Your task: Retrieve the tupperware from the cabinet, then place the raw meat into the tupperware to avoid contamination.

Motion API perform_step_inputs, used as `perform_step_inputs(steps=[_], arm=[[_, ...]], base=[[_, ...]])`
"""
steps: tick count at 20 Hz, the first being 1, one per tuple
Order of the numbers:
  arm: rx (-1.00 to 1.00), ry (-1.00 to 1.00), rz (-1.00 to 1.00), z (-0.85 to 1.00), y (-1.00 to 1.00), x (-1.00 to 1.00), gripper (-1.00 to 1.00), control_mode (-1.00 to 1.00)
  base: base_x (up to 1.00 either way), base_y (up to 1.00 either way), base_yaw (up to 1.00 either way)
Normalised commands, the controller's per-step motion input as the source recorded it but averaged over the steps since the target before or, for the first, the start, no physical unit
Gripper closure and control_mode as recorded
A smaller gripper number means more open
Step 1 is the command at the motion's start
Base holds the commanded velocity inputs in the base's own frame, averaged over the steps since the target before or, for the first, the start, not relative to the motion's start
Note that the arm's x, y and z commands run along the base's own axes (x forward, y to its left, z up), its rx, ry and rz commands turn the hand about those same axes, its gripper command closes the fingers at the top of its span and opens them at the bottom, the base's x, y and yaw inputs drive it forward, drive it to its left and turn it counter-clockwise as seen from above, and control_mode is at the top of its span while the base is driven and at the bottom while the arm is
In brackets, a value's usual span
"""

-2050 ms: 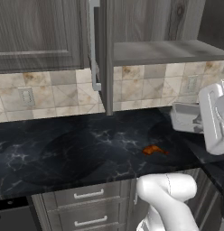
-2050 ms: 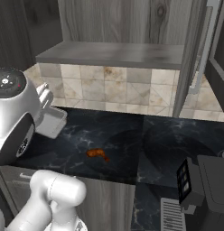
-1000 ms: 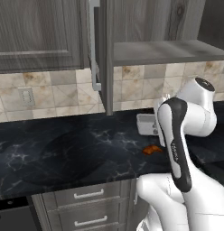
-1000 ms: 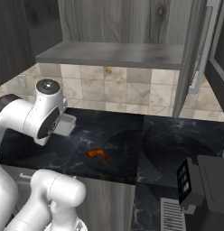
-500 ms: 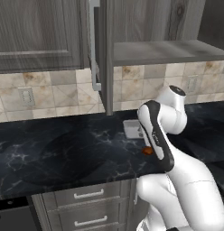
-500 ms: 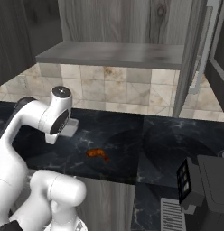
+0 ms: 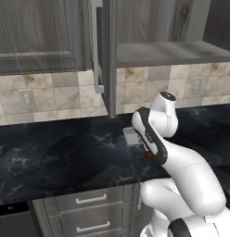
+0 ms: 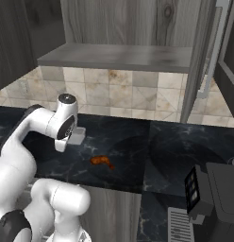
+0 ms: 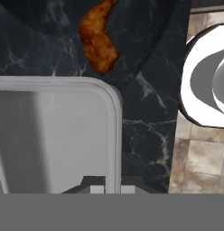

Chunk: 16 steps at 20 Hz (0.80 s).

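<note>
Resting near the middle of the black marbled worktop, the raw meat is a glossy orange-brown lump, elongated like a drumstick and mottled with darker patches. Just beside it is the tupperware — shallow, squarish, pale grey translucent plastic with a rounded corner and a raised rim; its inside holds nothing. The pincer is clamped together on the tupperware's rim, its dark tips straddling the wall in the hand view. From the left base view the container is held above the worktop below the open cabinet, partly hidden by the white arm. The cabinet is dark grey wood-grain — its framed door stands swung outward, a long silver bar handle running down it. Beige stone tiles line the wall behind.
</note>
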Motion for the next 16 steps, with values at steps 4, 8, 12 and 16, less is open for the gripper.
perform_step_inputs(steps=[4,8,12,16], arm=[[-0.05,0.0,0.05,-0.4,0.0,0.45,1.0,-1.0],[-0.01,0.02,0.07,-0.43,0.0,0.41,1.0,-1.0],[0.0,0.09,0.08,-0.39,0.0,0.37,1.0,-1.0],[0.0,0.08,0.09,-0.23,0.0,0.22,1.0,-1.0]], base=[[0.0,0.0,0.0],[0.0,0.0,0.0],[0.0,0.0,0.0],[0.0,0.0,0.0]])
